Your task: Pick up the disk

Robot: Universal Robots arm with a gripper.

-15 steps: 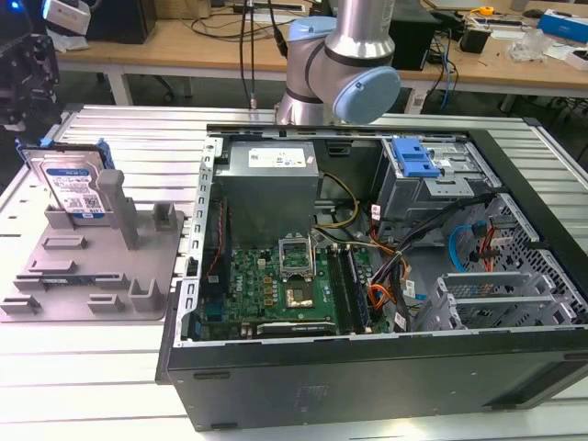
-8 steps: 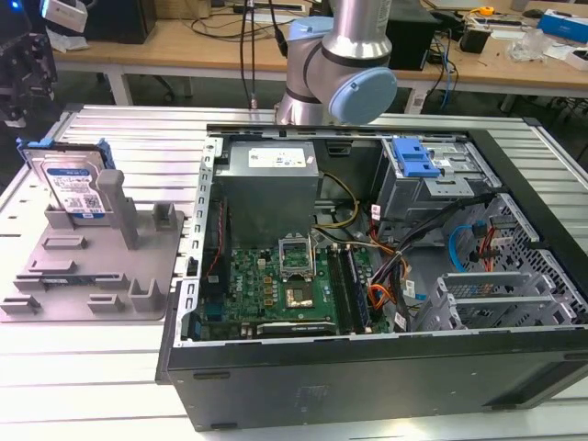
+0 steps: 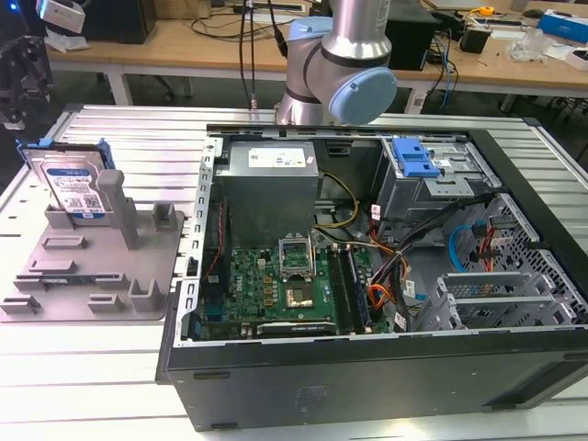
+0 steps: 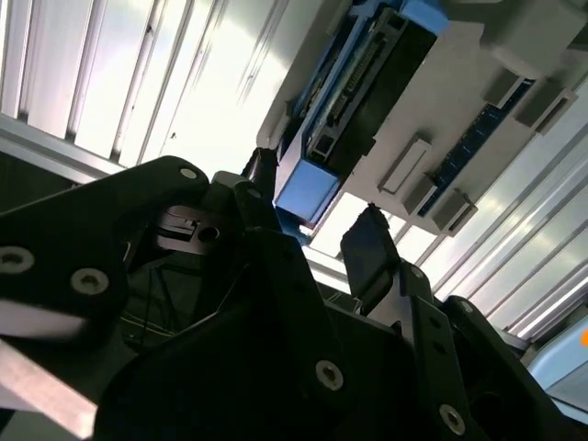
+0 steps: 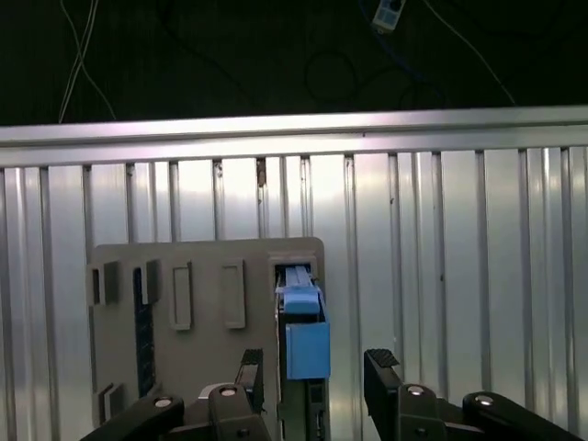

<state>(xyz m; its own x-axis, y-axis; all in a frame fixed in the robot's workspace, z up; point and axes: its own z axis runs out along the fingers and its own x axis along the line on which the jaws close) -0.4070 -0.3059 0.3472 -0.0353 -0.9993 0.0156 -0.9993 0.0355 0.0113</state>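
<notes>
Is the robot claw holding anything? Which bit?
Nothing is held. The open gripper has a finger on each side of the disk in the grey tray, not touching it.

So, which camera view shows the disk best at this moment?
The exterior view: the disk stands upright in the grey tray with its labelled face turned to the camera. Both wrist views show it edge-on, mostly its blue side rail, seen past the open gripper.

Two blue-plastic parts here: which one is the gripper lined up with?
The disk standing in the grey tray, its blue end between the fingertips of the open gripper. The other, a blue bracket, sits inside the computer case.
</notes>
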